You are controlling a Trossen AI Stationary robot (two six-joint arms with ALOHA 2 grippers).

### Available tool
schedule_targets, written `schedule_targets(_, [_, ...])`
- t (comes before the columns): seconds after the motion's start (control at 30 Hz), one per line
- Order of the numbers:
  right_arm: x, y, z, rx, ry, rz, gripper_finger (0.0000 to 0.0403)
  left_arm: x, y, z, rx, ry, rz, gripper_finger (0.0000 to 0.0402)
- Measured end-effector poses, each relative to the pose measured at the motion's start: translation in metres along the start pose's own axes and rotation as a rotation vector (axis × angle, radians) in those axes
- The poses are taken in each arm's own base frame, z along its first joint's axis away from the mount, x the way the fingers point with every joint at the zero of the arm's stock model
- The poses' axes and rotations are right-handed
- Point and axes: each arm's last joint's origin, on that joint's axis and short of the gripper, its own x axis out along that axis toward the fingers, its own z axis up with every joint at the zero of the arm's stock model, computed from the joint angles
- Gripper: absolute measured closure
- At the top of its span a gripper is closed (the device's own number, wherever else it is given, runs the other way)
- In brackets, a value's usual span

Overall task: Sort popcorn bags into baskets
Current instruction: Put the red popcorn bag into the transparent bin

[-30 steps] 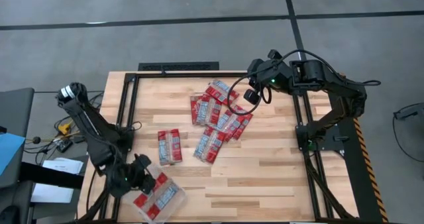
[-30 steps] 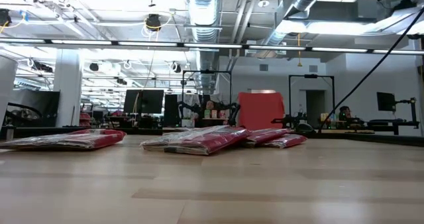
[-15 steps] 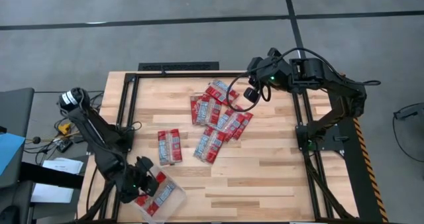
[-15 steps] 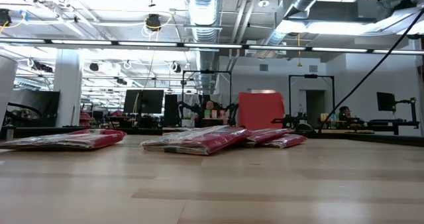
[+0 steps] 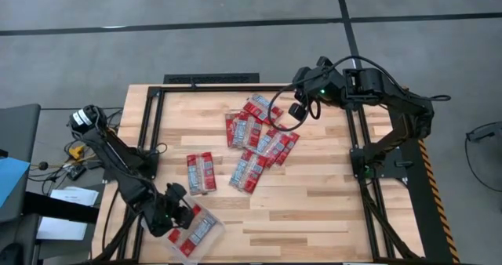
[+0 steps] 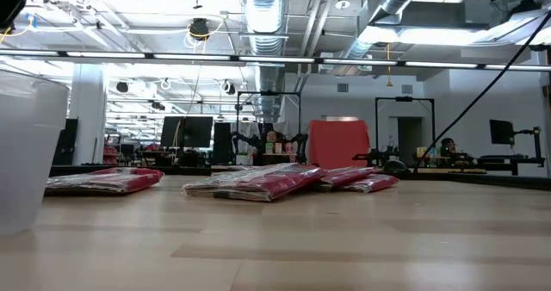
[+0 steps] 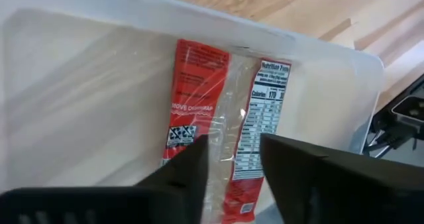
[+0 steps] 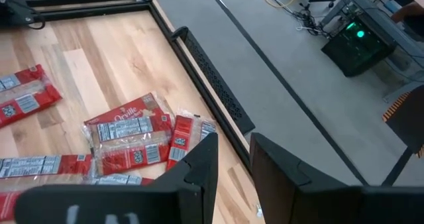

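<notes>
Several red popcorn bags with silver middle panels lie in a loose pile (image 5: 255, 136) at the table's middle and far part; they also show in the low view (image 6: 267, 181). A further bag (image 5: 201, 173) lies flat to the pile's left. The clear basket tray (image 5: 213, 220) sits at the near left corner with one bag in it (image 5: 194, 234). My left gripper (image 5: 180, 215) is low over the tray, open. Its fingers (image 7: 185, 177) stand over the end of the bag (image 7: 225, 111) that lies flat on the tray floor. My right gripper (image 5: 298, 114) hangs open, high over the pile's far right.
A black metal frame (image 5: 212, 79) runs along the table's far edge and both sides. The tray's cloudy wall (image 6: 26, 153) stands at the left of the low view. Bare wood (image 5: 314, 202) lies near and right of the pile.
My left gripper has sunk and gone toward the table's right, over the tray. The tray has slid a little to the right with it, and its wall now shows at the left of the low view, where it did not before.
</notes>
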Motion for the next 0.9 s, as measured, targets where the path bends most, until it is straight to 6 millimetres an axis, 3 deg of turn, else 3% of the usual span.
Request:
schedule_targets(0.1, [0.000,0.000,0.000,-0.001,0.000,0.000,0.0290,0.000,-0.001,0.001,-0.030,0.012,0.003,0.0240])
schedule_targets(0.2, [0.000,0.000,0.000,-0.004,0.000,0.000,0.0290,-0.001,-0.007,0.000,-0.026,0.046,-0.050,0.0237])
schedule_targets(0.27, [0.000,0.000,0.000,-0.004,0.000,0.000,0.0290,-0.001,-0.011,-0.002,-0.021,0.066,-0.097,0.0263])
schedule_targets(0.43, [0.000,0.000,0.000,-0.003,0.000,-0.001,0.0290,-0.001,-0.012,-0.001,-0.014,0.065,-0.097,0.0385])
schedule_targets(0.67, [0.000,0.000,0.000,-0.005,0.003,-0.001,0.0290,0.002,-0.013,0.009,0.002,0.070,-0.068,0.0399])
schedule_targets(0.9, [0.000,0.000,-0.004,-0.026,0.034,-0.003,0.0290,0.019,0.003,0.016,-0.015,0.159,0.197,0.0401])
